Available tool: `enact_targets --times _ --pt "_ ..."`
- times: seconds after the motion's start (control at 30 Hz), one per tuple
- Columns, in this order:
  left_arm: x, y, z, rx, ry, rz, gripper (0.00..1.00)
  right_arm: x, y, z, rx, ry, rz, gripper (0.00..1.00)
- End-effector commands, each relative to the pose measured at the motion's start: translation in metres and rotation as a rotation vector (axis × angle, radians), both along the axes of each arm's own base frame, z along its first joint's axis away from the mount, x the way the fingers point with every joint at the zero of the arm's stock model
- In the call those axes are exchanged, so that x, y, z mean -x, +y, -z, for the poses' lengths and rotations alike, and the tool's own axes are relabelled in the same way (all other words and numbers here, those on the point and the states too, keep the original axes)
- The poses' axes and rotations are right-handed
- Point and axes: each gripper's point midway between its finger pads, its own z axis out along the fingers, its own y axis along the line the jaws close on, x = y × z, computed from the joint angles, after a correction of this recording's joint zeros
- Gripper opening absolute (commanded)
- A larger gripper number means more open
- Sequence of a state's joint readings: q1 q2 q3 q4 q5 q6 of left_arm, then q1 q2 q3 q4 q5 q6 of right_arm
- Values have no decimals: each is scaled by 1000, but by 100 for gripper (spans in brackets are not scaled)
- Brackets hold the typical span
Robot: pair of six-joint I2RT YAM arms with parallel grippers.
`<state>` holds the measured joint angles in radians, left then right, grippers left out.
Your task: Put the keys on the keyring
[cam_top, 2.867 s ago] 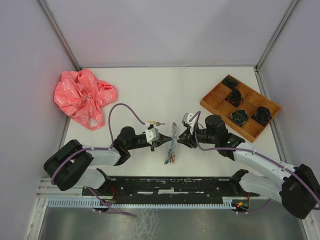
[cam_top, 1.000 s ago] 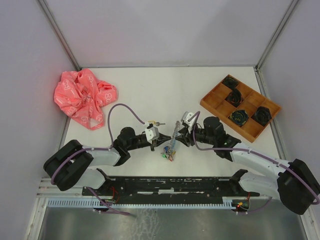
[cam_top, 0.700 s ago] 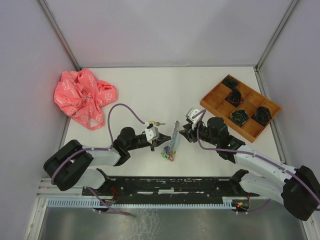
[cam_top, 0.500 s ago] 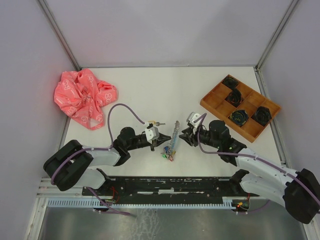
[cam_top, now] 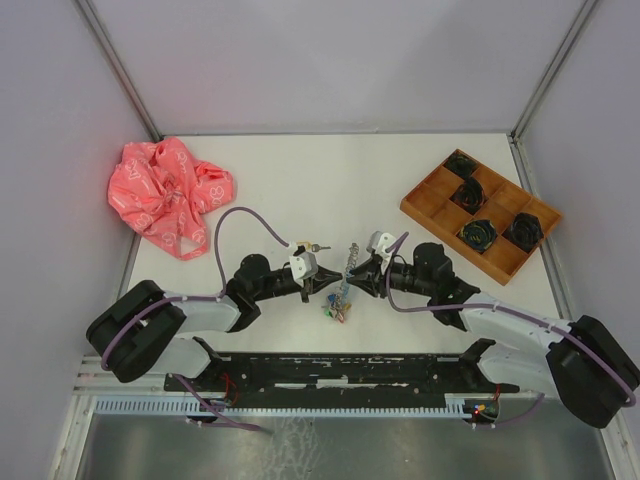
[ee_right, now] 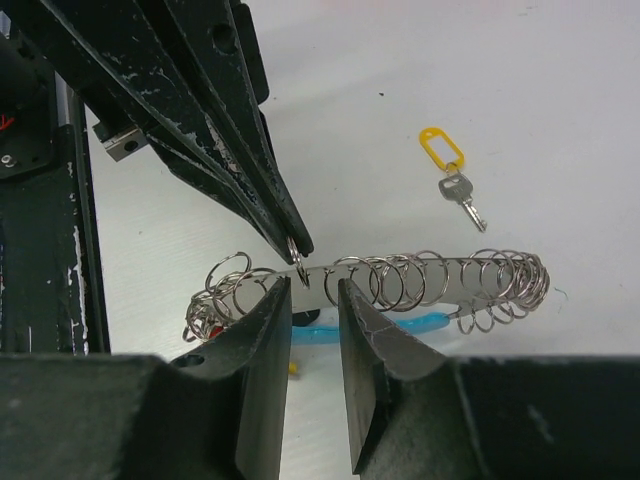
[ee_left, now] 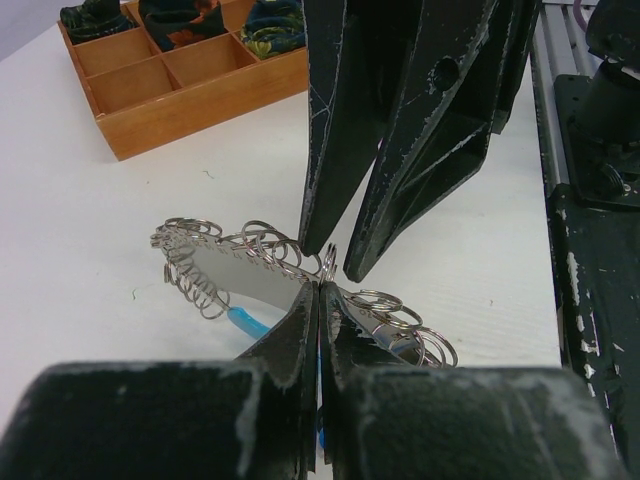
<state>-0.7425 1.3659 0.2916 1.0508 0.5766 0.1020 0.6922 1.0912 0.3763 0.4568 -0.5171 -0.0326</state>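
My left pincer (ee_left: 319,292) is closed, its tips pinching one keyring (ee_left: 328,262) at the edge of a metal strip (ee_left: 238,276) strung with many such rings; the strip is held up over the middle of the worktop (cam_top: 300,180), between my two arms. My right pincer (ee_right: 313,288) is parted by a narrow gap and grips nothing; its tips stand to either side of that same keyring, just beside my left tips. In the right wrist view a yellow-tagged key (ee_right: 452,175) lies flat on the worktop beyond the strip, apart from it; a blue tag (ee_right: 420,322) shows under the strip, near my right fingers. From above, a small cluster of colour-tagged keys (cam_top: 336,310) shows just on the near side of the strip's end, hanging from the strip's rings. A wooden tray (cam_top: 432,195) with compartments sits at the far right, well apart, with dark bundles (cam_top: 478,234) in several of its compartments; a crumpled pink bag (cam_top: 165,195) lies at the far left.
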Motion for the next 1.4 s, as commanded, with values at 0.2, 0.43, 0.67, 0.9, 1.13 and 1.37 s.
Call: enact_targets --times 0.2,0.43,0.67,0.9,1.13,1.37 --pt "-1 -2 -36 101 -81 1 3 -1 13 -24 -85 -79 -60 26" --pt "0 -2 -34 89 -92 10 9 -1 14 -23 -9 -68 -93 1" --pt "-1 0 -30 23 -121 15 36 7 2 -21 219 66 -126 1" --pt "4 -5 -31 12 -146 69 40 20 -6 -9 497 222 -161 1" --pt "14 -10 -26 8 -137 142 39 22 -5 -14 585 215 -203 1" --pt "20 -17 -19 7 -91 209 36 21 -2 -21 591 184 -227 1"
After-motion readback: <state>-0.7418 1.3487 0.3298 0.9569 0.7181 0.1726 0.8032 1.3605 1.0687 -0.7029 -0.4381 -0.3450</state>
